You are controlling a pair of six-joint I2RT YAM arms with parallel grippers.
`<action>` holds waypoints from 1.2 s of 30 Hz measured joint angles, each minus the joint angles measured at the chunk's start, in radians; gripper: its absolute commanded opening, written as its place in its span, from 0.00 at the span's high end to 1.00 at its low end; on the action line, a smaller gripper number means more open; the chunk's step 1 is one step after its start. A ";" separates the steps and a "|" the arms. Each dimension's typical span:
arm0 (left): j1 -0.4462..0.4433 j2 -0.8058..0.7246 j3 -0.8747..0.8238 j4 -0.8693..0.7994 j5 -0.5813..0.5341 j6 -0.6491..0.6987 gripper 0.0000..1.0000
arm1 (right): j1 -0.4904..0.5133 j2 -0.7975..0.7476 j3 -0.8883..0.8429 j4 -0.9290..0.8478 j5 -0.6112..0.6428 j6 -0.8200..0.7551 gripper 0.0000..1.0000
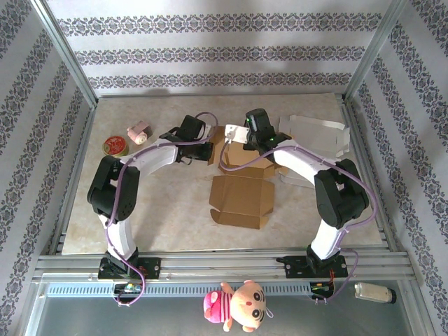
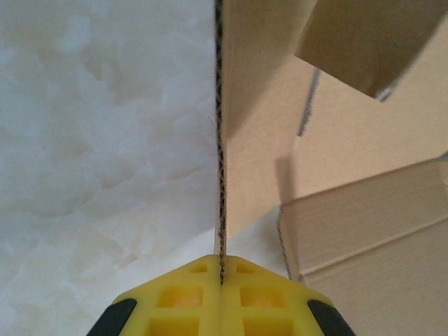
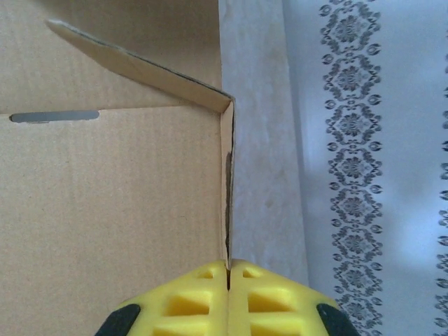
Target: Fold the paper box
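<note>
Yellow-tipped, my left tool [image 2: 221, 274] is pinched shut on an upright wall of the paper box [image 2: 259, 140], seen edge-on up the middle of the frame. My right tool [image 3: 228, 269] clamps another upright wall likewise. From above, the box lies centre frame on the surface [image 1: 161, 210], between both wrists.

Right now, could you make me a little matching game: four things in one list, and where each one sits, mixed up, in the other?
Things:
1. cardboard box
2. red tin
3. plush doll
4. white carton

Places:
A. off the table, past its near edge
B. far right of the table
C. left side, next to the pink roll
D. pinched by the left gripper and the right gripper

Pairs: 1-D, 2-C, 3-A, 4-B
</note>
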 measured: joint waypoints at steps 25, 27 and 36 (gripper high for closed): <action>-0.125 -0.084 -0.302 0.438 0.068 -0.257 0.75 | 0.042 -0.001 -0.212 0.559 0.184 -0.161 1.00; -0.128 -0.067 -0.322 0.459 0.079 -0.276 0.63 | 0.040 0.000 -0.225 0.610 0.192 -0.175 1.00; -0.101 -0.173 -0.332 0.406 -0.026 -0.203 0.37 | 0.036 0.000 -0.239 0.720 0.194 -0.195 1.00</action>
